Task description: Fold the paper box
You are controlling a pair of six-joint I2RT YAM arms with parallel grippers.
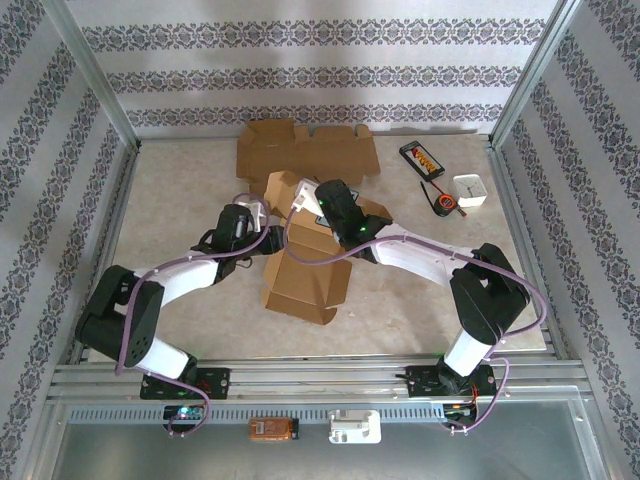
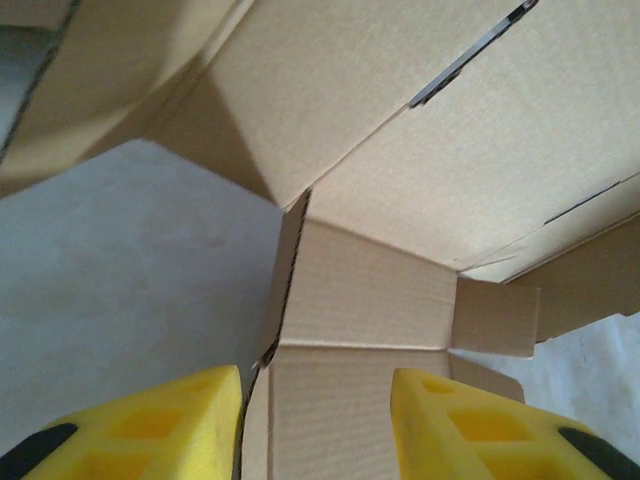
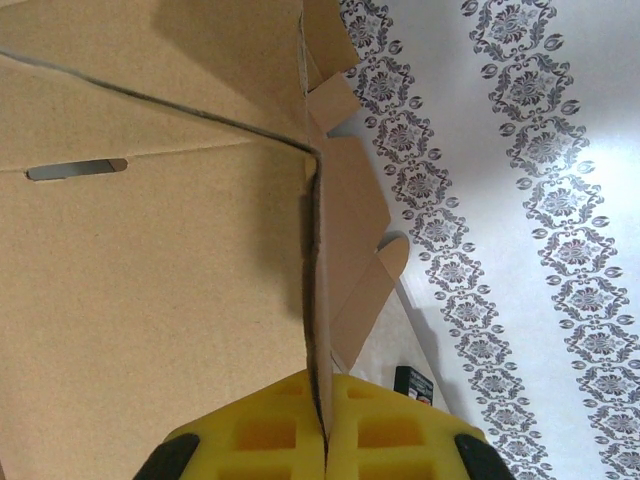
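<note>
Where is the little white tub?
In the top view, the little white tub sits on the far right part of the table, right next to a small orange-and-black tool and beyond the right arm.

**Brown Card, Yellow Fingers, Patterned Walls**

The paper box point(image 1: 305, 265) was plain brown cardboard, like the flat sheet point(image 1: 300, 150) behind it. The counter point(image 1: 180, 190) was pale, mottled beige. The walls point(image 1: 320, 75) were white with bands of grey floral ornament. The left arm point(image 1: 190, 275) and right arm point(image 1: 420, 255) were black and white, trailed by purple cables point(image 1: 318, 262). The left hand point(image 2: 315, 395) and right hand point(image 3: 325, 415) had yellow fingers point(image 2: 150, 430). A small tub point(image 1: 470, 190) was white.
</note>
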